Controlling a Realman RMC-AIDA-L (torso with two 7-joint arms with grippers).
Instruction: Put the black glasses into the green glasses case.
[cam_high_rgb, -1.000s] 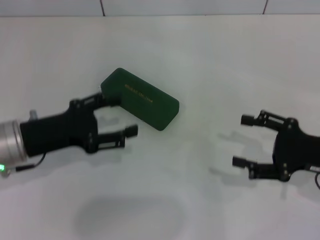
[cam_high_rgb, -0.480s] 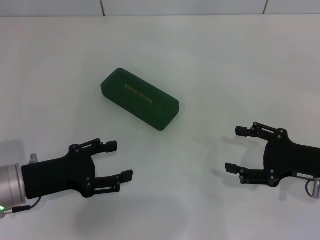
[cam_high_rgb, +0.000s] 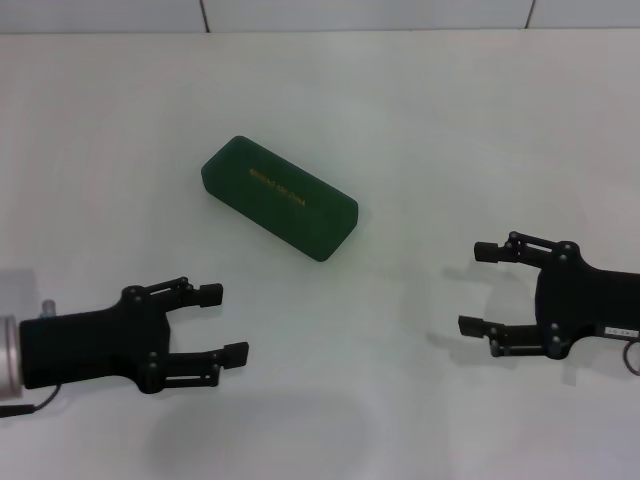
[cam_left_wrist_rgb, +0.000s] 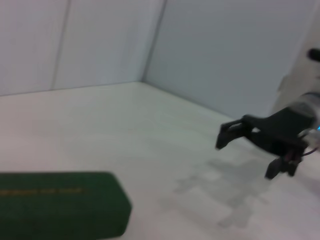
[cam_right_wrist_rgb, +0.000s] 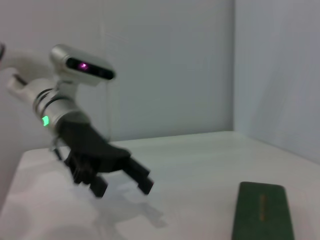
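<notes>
The green glasses case (cam_high_rgb: 279, 198) lies closed on the white table, gold lettering on its lid; it also shows in the left wrist view (cam_left_wrist_rgb: 57, 202) and the right wrist view (cam_right_wrist_rgb: 261, 211). The black glasses are out of view. My left gripper (cam_high_rgb: 222, 322) hovers open near the front left, well short of the case, and shows in the right wrist view (cam_right_wrist_rgb: 122, 184). At the front right my right gripper (cam_high_rgb: 478, 287) stands open with nothing in it, and it shows again (cam_left_wrist_rgb: 247, 152) in the left wrist view.
The white table (cam_high_rgb: 420, 130) ends at a pale wall along the back. Nothing else lies on it.
My left gripper has drawn back from the case's near end toward the front left. The right gripper has shifted slightly; the case has not moved.
</notes>
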